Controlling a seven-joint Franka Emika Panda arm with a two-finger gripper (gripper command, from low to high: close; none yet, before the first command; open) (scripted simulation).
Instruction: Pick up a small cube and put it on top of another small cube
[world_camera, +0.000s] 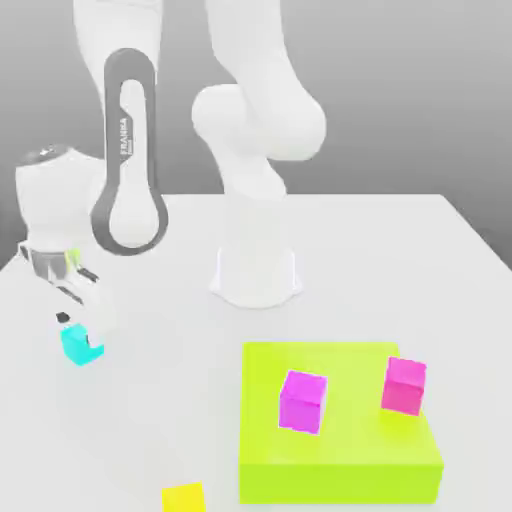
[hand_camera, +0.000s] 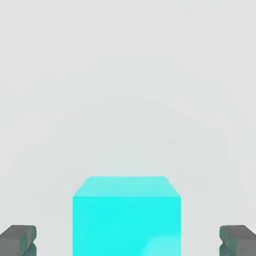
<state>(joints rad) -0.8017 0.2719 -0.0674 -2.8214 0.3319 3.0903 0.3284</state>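
The small cyan cube (world_camera: 80, 346) rests on the white table at the exterior view's left. My gripper (world_camera: 80, 328) hangs right over it, lowered onto its top half. In the hand view the cyan cube (hand_camera: 126, 216) sits between the two dark fingertips (hand_camera: 19, 240), with a clear gap on each side. The gripper (hand_camera: 128, 244) is open and nothing is held. Two magenta cubes (world_camera: 302, 401) (world_camera: 404, 385) stand on a large lime-green block (world_camera: 340, 460). A yellow cube (world_camera: 183, 497) lies at the table's near edge.
The arm's white base (world_camera: 257, 272) stands at the middle of the table (world_camera: 420, 250). The lime-green block takes up the near right part. Bare table lies between the cyan cube and the block.
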